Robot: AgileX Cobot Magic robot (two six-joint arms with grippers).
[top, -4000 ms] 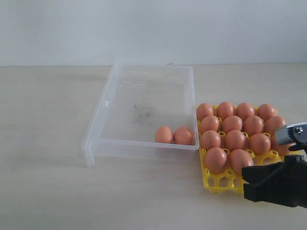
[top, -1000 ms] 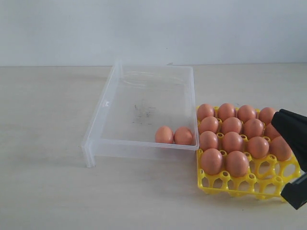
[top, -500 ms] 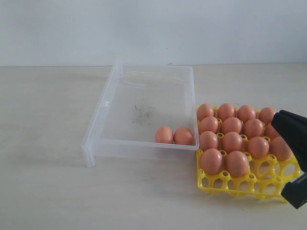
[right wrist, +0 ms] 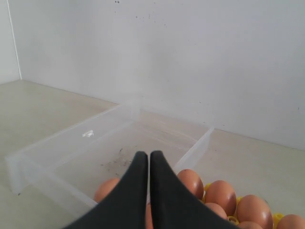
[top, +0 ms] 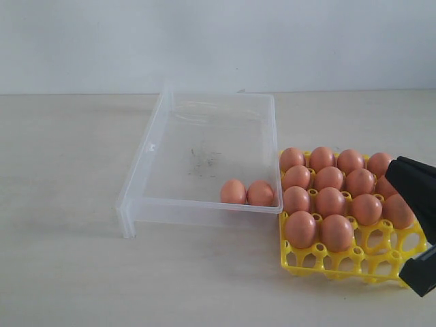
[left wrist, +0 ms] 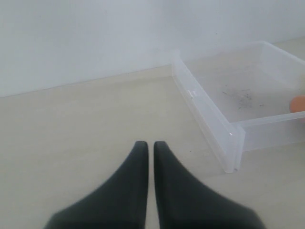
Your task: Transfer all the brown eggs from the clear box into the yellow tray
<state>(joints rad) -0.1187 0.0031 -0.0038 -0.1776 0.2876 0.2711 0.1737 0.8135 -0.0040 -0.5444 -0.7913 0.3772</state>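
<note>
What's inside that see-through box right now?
Two brown eggs lie side by side by the clear box near wall, close to the yellow tray, plus dark specks. Nothing covers its floor.

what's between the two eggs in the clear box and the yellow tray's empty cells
The low wall of the clear box beside the two brown eggs, then two seated eggs in the yellow tray; the empty cells lie beyond those, near the right arm.

Exterior view: raised, mid-distance, in front of the clear box, facing the back wall. Left wrist view: low over the worktop, close beside the box's corner. Right wrist view: low, looking across the box at the wall. All share the box.
</note>
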